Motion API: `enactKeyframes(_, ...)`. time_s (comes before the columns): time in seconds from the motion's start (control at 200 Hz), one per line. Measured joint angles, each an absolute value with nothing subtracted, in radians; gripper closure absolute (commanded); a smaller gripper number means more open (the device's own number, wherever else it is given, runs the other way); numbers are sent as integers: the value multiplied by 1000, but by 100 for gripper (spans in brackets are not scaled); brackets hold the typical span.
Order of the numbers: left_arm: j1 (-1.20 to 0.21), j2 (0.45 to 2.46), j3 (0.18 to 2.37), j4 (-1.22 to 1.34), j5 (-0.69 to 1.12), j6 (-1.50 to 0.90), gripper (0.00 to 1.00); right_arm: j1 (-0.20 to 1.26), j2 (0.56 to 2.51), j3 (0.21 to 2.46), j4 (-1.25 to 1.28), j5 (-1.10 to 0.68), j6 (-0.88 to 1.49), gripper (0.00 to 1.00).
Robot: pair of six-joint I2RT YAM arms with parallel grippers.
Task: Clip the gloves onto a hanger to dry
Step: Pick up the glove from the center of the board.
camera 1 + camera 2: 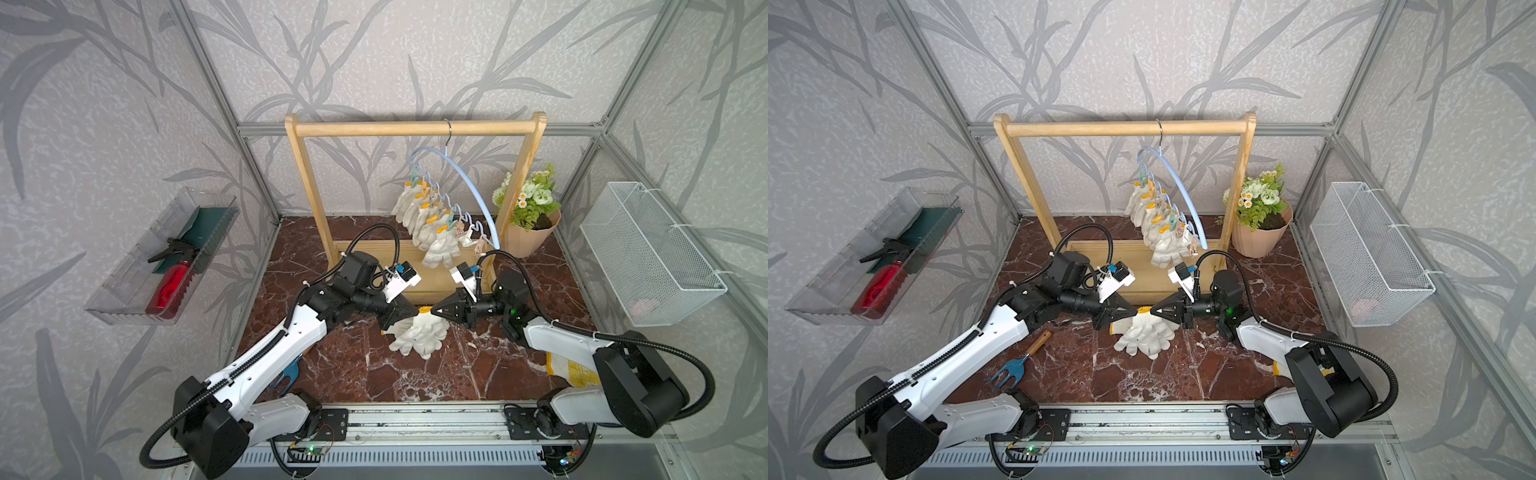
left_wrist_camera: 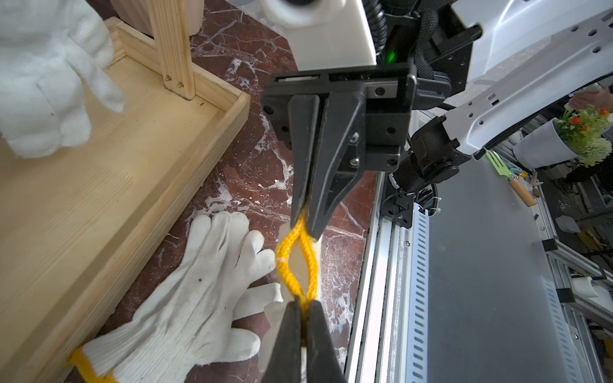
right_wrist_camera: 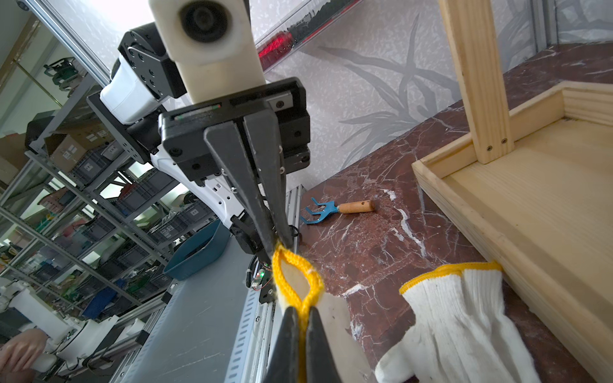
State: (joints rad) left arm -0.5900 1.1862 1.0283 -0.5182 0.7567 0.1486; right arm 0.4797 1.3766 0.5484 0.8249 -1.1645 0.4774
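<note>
Just in front of the wooden rack [image 1: 415,128], above the red marble table [image 1: 374,374], a white knitted glove [image 1: 424,309] hangs stretched between both arms by its cuff. Left gripper [image 2: 300,306] jaws are closed on one end of the yellow cuff trim [image 2: 281,265]. Right gripper [image 3: 300,311] jaws are closed on the opposite end. The tips face each other, with the trim pulled into a narrow open loop between them. The glove body droops from the cuff toward the table. A second glove [image 2: 199,282], same white knit with a yellow-edged cuff, lies flat on the table just beside the rack's base tray, fingers spread, partly under the held one. More white gloves [image 1: 428,228] hang in a row, pegged by their cuffs to the pale blue hanger [image 1: 469,183] hooked on the rack's top bar.
</note>
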Motion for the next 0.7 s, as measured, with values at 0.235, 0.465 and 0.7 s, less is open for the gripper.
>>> enactKeyframes(0.235,-590,1187,1024,-408,672,113,62,414,1250,544,641,-1071,389,100)
enactKeyframes(0.465,-590,1245,1035,-187,594,101,58,302,1120,512,453,-925,314,100)
enactKeyframes(0.7,-604,1379,1141,3,579,126,52,271,1105,490,382,-854,306,100)
